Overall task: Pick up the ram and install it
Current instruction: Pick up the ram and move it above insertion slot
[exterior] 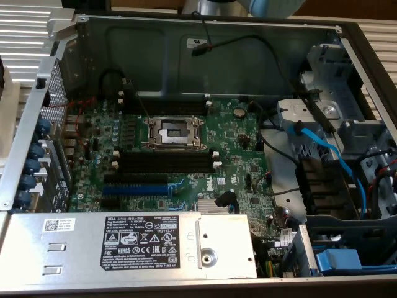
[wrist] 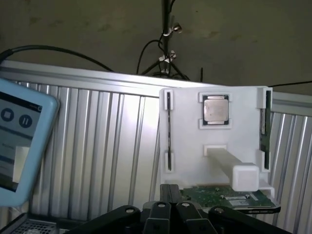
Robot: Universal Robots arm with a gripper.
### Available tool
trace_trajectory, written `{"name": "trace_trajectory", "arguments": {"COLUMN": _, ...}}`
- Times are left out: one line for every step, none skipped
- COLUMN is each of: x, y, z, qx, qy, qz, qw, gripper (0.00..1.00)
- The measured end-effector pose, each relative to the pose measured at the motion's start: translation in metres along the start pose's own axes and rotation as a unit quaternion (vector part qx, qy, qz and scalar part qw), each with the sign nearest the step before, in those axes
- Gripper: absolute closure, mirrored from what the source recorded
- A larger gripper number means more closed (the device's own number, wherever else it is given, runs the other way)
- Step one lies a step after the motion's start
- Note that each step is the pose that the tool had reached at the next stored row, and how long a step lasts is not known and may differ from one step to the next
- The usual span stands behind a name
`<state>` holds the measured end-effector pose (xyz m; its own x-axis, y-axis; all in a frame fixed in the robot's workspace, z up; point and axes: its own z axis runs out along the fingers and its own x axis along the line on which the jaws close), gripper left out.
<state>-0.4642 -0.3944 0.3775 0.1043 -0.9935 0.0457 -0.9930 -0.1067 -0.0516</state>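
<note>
Ram sticks stand on edge at the two sides of a white holder, and a green circuit card with a white label lies at its foot. The card is just ahead of my gripper (wrist: 170,194) and a little off to one side of the fingertips. My fingers are clenched together with nothing that I can see pinched between them, so I judge no ram stick is in my grasp. Farther ahead on the same holder a square processor chip (wrist: 216,109) sits in its recess, and a white block (wrist: 245,177) juts out above the card. Well off to my other side stands a tablet (wrist: 19,146) in a pale blue case. In the open computer case (exterior: 248,56), the black memory slots (exterior: 164,162) on the motherboard (exterior: 242,155) lie empty beside the bare processor socket (exterior: 173,132). By my reckoning nothing of the job is done yet: both the pick-up and the seating in a slot are left.
</note>
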Motion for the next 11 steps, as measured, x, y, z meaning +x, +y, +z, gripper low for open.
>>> {"name": "trace_trajectory", "arguments": {"x": 0.0000, "y": 0.0000, "z": 0.0000, "qx": 0.0000, "qy": 0.0000, "qz": 0.000, "qw": 1.0000, "gripper": 0.90}}
{"name": "trace_trajectory", "arguments": {"x": -0.0001, "y": 0.0000, "z": 0.0013, "qx": 0.0001, "qy": 0.0001, "qz": -0.001, "qw": 1.0000, "gripper": 0.90}}
{"name": "trace_trajectory", "arguments": {"x": -0.0010, "y": -0.0001, "z": 0.0023, "qx": -0.0006, "qy": 0.0004, "qz": -0.001, "qw": 1.0000, "gripper": 0.90}}
{"name": "trace_trajectory", "arguments": {"x": -0.0020, "y": -0.0001, "z": 0.0037, "qx": -0.0011, "qy": 0.0003, "qz": -0.001, "qw": 1.0000, "gripper": 0.90}}
{"name": "trace_trajectory", "arguments": {"x": -0.0030, "y": 0.0000, "z": 0.0047, "qx": -0.0014, "qy": 0.0002, "qz": -0.001, "qw": 1.0000, "gripper": 0.90}}
{"name": "trace_trajectory", "arguments": {"x": -0.0035, "y": 0.0005, "z": 0.0051, "qx": -0.0013, "qy": -0.0004, "qz": -0.002, "qw": 1.0000, "gripper": 0.90}}
{"name": "trace_trajectory", "arguments": {"x": -0.0038, "y": 0.0011, "z": 0.0051, "qx": -0.0015, "qy": -0.0013, "qz": -0.003, "qw": 1.0000, "gripper": 0.90}}
{"name": "trace_trajectory", "arguments": {"x": -0.0042, "y": 0.0020, "z": 0.0056, "qx": -0.0012, "qy": -0.0025, "qz": -0.004, "qw": 1.0000, "gripper": 0.90}}
{"name": "trace_trajectory", "arguments": {"x": -0.0045, "y": 0.0032, "z": 0.0060, "qx": -0.0011, "qy": -0.0036, "qz": -0.005, "qw": 1.0000, "gripper": 0.90}}
{"name": "trace_trajectory", "arguments": {"x": -0.0048, "y": 0.0046, "z": 0.0066, "qx": -0.0010, "qy": -0.0045, "qz": -0.006, "qw": 1.0000, "gripper": 0.90}}
{"name": "trace_trajectory", "arguments": {"x": -0.0057, "y": 0.0073, "z": 0.0082, "qx": -0.0007, "qy": -0.0060, "qz": -0.007, "qw": 1.0000, "gripper": 0.90}}
